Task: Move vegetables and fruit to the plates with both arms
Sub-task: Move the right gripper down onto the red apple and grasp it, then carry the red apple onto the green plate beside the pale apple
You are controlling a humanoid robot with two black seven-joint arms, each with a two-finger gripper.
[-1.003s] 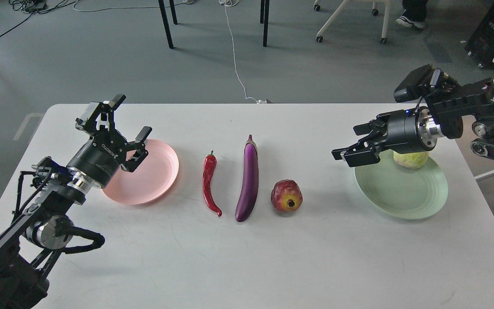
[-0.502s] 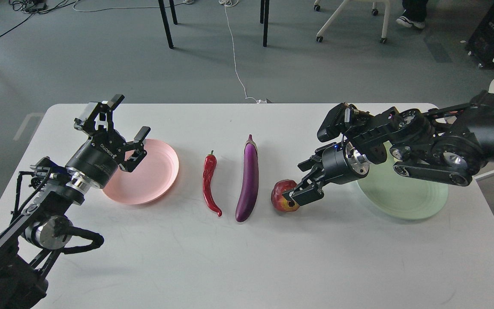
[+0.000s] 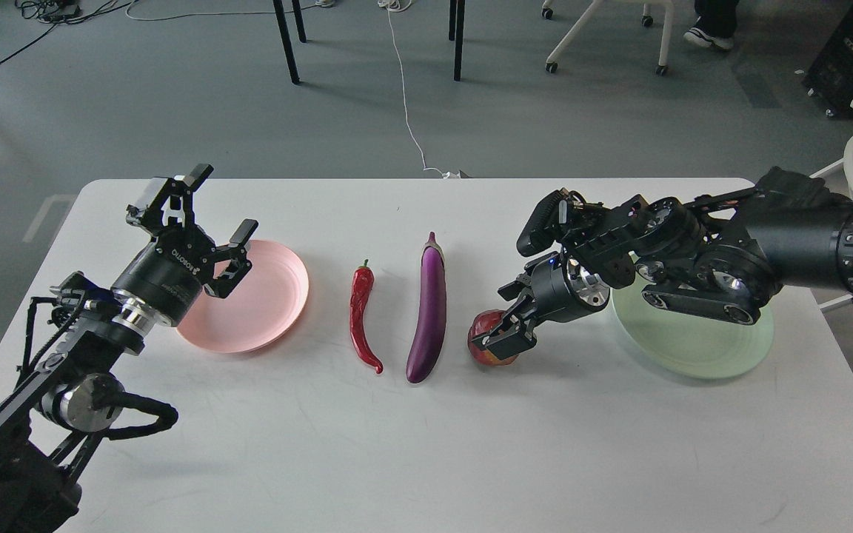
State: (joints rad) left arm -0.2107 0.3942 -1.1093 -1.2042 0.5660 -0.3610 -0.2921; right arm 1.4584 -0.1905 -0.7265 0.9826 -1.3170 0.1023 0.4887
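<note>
Reaching further left since a moment ago, the right gripper (image 3: 502,330) now straddles the dark red fruit (image 3: 487,348) on the bench (image 3: 426,444), jaws spread around it. Left gripper (image 3: 212,226) hovers with jaws spread, empty, over the pink plate (image 3: 263,311).

Right gripper (image 3: 499,329) moved left off the mint green plate (image 3: 693,348), down to the dark red fruit (image 3: 492,342); fingers now straddle it, closure unclear. Right arm now stretches across the plate, hiding the yellow-green fruit seen there a second ago.
</note>
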